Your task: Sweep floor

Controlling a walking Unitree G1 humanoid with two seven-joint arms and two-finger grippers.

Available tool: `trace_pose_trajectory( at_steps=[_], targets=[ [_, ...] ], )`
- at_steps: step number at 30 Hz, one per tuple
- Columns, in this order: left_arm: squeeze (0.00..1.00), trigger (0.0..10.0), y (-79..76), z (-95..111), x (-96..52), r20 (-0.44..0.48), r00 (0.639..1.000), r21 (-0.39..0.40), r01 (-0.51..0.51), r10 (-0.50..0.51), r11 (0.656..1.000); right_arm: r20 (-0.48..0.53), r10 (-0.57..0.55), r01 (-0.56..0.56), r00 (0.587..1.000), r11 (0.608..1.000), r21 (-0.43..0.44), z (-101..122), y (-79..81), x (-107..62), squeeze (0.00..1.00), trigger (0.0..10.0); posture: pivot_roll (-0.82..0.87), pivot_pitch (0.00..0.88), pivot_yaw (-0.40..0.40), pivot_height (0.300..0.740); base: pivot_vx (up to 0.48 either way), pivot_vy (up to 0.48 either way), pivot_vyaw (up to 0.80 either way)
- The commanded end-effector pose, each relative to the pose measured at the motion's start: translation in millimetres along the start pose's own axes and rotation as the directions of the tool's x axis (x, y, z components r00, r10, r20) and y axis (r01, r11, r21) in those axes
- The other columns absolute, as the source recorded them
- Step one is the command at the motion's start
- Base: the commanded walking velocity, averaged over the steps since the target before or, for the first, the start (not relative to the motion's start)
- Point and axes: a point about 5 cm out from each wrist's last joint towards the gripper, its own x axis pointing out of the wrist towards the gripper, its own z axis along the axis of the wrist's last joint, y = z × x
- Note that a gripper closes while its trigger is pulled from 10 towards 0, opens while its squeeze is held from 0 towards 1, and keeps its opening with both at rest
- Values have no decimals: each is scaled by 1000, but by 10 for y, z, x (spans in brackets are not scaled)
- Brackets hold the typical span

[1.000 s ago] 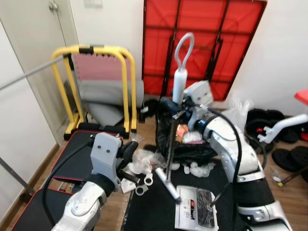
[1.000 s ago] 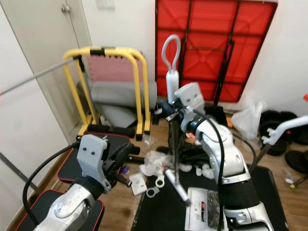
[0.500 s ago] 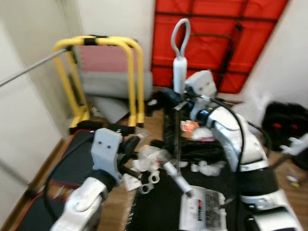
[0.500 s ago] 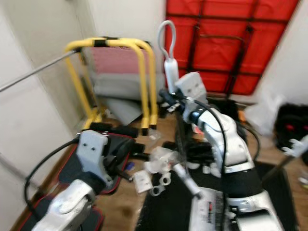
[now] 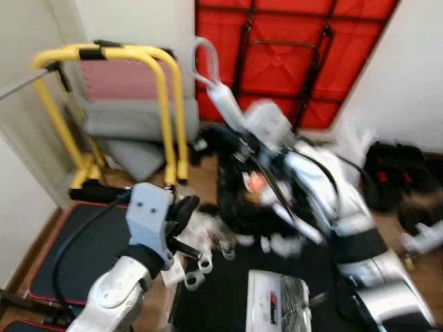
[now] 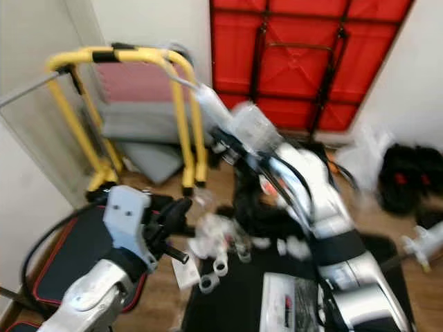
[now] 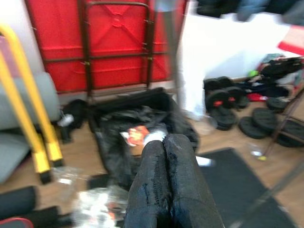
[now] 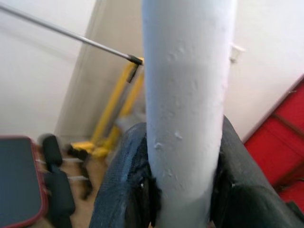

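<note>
Tilted leftward now, the broom handle (image 8: 183, 109) leaned toward the yellow frame (image 5: 111, 55), pinched by the right gripper (image 8: 183, 190). Left gripper (image 7: 171, 183), fingers pressed together, hovered below that frame.

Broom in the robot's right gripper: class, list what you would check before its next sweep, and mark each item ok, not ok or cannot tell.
1. Right gripper clamps the broom handle: ok.
2. Left gripper shut, holding nothing: ok.
3. Litter lies on the floor beside the black bag: ok.
4. Broom head touching the floor: cannot tell, the head views are blurred.
5. Sweep path open: not ok, the yellow frame and dumbbells stand close.
</note>
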Motion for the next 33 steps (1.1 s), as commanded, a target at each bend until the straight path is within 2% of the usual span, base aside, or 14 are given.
trace_pose_trajectory(
  at_steps=[1, 2, 3, 7, 10, 15, 22, 26, 33],
  targets=[
    [0, 10000, -57, -3, -21, -16, 999, -24, 27, -27, 999, 96, 47, -55, 994, 996, 74, 81, 9, 16, 0, 10000, -37, 190, -65, 740, 0, 0, 0],
    [0, 10000, -74, 4, -39, -18, 999, -31, 30, -31, 999, 140, 77, -92, 987, 990, 103, 117, 23, 29, 0, 10000, -35, 195, -65, 740, 0, 0, 0],
    [0, 10000, -93, 11, -59, -21, 999, -38, 35, -36, 999, 164, 75, -90, 984, 992, 88, 157, 5, 57, 0, 10000, -31, 211, -63, 740, 0, 0, 0],
    [0, 10000, -135, 29, -101, -26, 999, -52, 44, -46, 998, 200, 48, -65, 979, 994, 83, 232, -46, 105, 0, 10000, -23, 235, -58, 740, 0, 0, 0],
    [0, 10000, -191, 50, -154, -34, 997, -81, 62, -65, 995, 263, 16, -60, 965, 985, 159, 343, -98, 183, 0, 10000, -17, 253, -57, 740, 0, 0, 0],
    [0, 10000, -254, 85, -214, -45, 996, -104, 78, -83, 992, 317, 30, -105, 948, 970, 220, 402, -102, 240, 0, 10000, -10, 277, -60, 740, 0, 0, 0],
    [0, 10000, -319, 124, -270, -54, 994, -119, 88, -95, 989, 346, 56, -108, 936, 985, 131, 404, -98, 316, 0, 10000, -4, 298, -59, 740, 0, 0, 0],
    [0, 10000, -389, 166, -342, -68, 992, -129, 96, -105, 987, 374, 33, -57, 927, 997, 53, 416, -111, 453, 0, 10000, 24, 336, -59, 740, 0, 0, 0],
    [0, 10000, -456, 163, -394, -67, 991, -144, 101, -112, 984, 380, 32, -18, 925, 999, -41, 449, -145, 514, 0, 10000, 51, 374, -59, 740, 0, 0, 0]
  ],
)
